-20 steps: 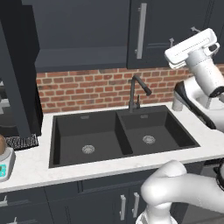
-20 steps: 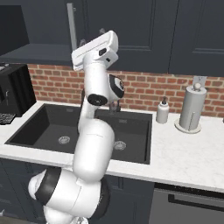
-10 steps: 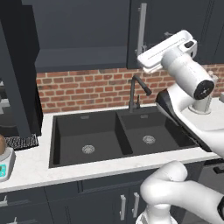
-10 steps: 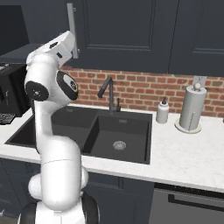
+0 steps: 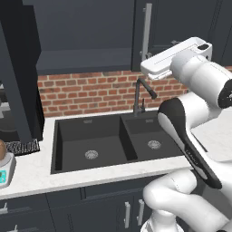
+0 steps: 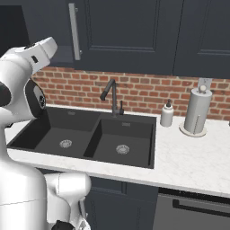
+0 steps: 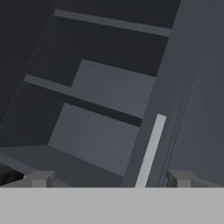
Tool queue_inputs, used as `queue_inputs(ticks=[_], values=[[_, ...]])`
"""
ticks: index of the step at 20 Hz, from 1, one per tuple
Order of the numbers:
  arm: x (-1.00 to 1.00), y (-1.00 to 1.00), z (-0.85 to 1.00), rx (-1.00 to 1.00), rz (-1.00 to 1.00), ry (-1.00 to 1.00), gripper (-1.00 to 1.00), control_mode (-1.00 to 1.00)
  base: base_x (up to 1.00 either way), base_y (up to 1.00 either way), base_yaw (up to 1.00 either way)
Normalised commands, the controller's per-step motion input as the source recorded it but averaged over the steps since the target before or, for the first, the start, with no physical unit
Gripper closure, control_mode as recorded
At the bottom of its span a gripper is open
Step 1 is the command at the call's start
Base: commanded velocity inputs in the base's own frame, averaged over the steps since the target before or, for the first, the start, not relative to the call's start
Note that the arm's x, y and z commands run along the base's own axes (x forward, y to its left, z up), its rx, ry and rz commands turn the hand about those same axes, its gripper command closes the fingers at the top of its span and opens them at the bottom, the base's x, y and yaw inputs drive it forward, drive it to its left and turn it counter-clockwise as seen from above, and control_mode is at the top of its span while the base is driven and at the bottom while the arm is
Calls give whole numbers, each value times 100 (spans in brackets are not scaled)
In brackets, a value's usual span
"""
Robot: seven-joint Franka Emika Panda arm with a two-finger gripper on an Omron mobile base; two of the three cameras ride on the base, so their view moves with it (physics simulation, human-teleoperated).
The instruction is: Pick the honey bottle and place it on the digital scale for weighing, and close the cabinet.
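At the far left counter edge the amber honey bottle (image 5: 1,148) sits on the digital scale (image 5: 4,171), whose teal display faces front. The upper cabinet (image 5: 86,38) stands open, its dark door (image 5: 18,72) swung out on the left, and shelves show inside (image 7: 105,94). My gripper (image 7: 110,179) is open with nothing between its fingertips (image 7: 41,178); it points into the cabinet beside the silver handle (image 7: 151,148) of the neighbouring door. The white hand (image 5: 174,56) hovers high above the sink, just below that handle (image 5: 146,27). It also shows at the upper left (image 6: 42,47).
A black double sink (image 5: 108,142) with a dark faucet (image 5: 140,93) fills the counter below the arm. A soap bottle (image 6: 167,114) and a paper towel holder (image 6: 197,110) stand right of the sink. A black appliance (image 5: 20,146) sits beside the scale.
The arm has swung left, carrying the hand from the right side over the sink toward the open cabinet. The honey bottle and scale have not moved.
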Motion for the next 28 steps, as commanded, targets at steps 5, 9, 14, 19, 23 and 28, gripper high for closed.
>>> queue_inputs(ticks=[5,9,14,19,23,28], values=[[-30,58,-67,21,0,0,-100,-100,0,0,0],[-7,49,-98,23,0,-8,-100,-100,0,0,0],[-12,59,-51,21,0,-7,-100,-100,0,0,0],[-39,75,-1,4,0,-12,-100,-100,0,0,0],[-29,72,-1,4,0,-3,-100,-100,0,0,0],[-52,30,-15,7,0,0,-100,-100,0,0,0]])
